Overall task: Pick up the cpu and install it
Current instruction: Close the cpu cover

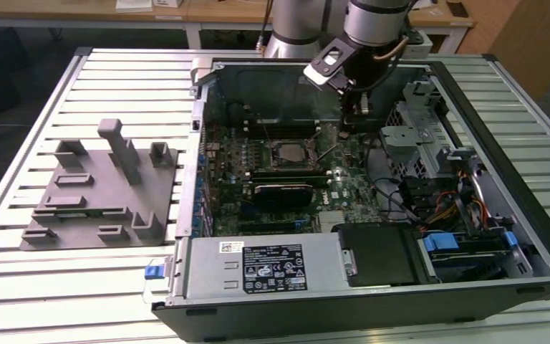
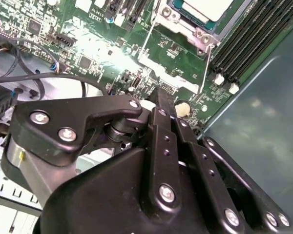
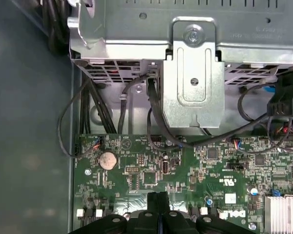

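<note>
One arm [image 1: 378,21], one hand [image 1: 359,113], one cpu [image 1: 288,151]. One open computer case [image 1: 351,315], lying flat on one bench [image 1: 55,287]. One grey plate [image 1: 94,208] with upright posts, also on the bench, beside the case on the exterior view's left.

Cpu small, square and silvery. Sitting in the dark socket [image 2: 198,35], in the middle of the green board [image 1: 344,173] inside the case. Seen again in the second wrist view, cpu [image 2: 207,7] with a pale top inside the metal frame.

Hand black, pointing down, hanging over the green board near the back wall of the case. Fingers pressed together in both wrist views, with nothing between them. Not touching the cpu. Cpu well apart from the hand: toward the exterior view's left of it and nearer to the viewer.

Around the hand and in the way: two thin metal rods [image 2: 205,63] sticking up beside the socket, on the hand's side. A row of long black slots [image 2: 254,39] next to the socket. One round battery [image 3: 107,160] on the board. One shiny metal cage [image 3: 193,83] past the board's edge. Many black cables [image 3: 88,112] running down from the cage to the board. One grey box [image 1: 256,265] with a label at the near end of the case.
</note>
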Motion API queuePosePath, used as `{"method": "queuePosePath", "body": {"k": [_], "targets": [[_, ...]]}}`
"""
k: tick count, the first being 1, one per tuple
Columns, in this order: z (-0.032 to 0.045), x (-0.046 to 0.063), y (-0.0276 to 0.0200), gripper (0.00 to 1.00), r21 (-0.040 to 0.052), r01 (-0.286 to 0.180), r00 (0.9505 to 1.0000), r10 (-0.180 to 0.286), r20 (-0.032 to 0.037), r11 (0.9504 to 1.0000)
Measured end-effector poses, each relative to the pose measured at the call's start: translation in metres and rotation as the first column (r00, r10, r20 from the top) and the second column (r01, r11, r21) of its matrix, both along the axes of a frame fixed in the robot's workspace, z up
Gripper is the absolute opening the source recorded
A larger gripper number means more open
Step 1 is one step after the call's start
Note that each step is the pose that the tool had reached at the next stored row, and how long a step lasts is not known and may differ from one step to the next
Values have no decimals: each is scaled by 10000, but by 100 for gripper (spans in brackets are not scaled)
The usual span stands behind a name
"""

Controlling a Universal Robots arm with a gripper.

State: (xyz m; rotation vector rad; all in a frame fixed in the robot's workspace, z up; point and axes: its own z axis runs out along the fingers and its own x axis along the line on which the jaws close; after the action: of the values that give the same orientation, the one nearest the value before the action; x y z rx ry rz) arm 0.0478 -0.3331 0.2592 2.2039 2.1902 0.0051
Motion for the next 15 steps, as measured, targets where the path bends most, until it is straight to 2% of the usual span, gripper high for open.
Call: {"method": "queuePosePath", "body": {"k": [7, 15], "targets": [[-112, 1, 0, 11, 1, 0, 10000, 0, 0, 10000], [-139, -1, 0, 11, 0, 0, 10000, 0, 0, 10000]]}}
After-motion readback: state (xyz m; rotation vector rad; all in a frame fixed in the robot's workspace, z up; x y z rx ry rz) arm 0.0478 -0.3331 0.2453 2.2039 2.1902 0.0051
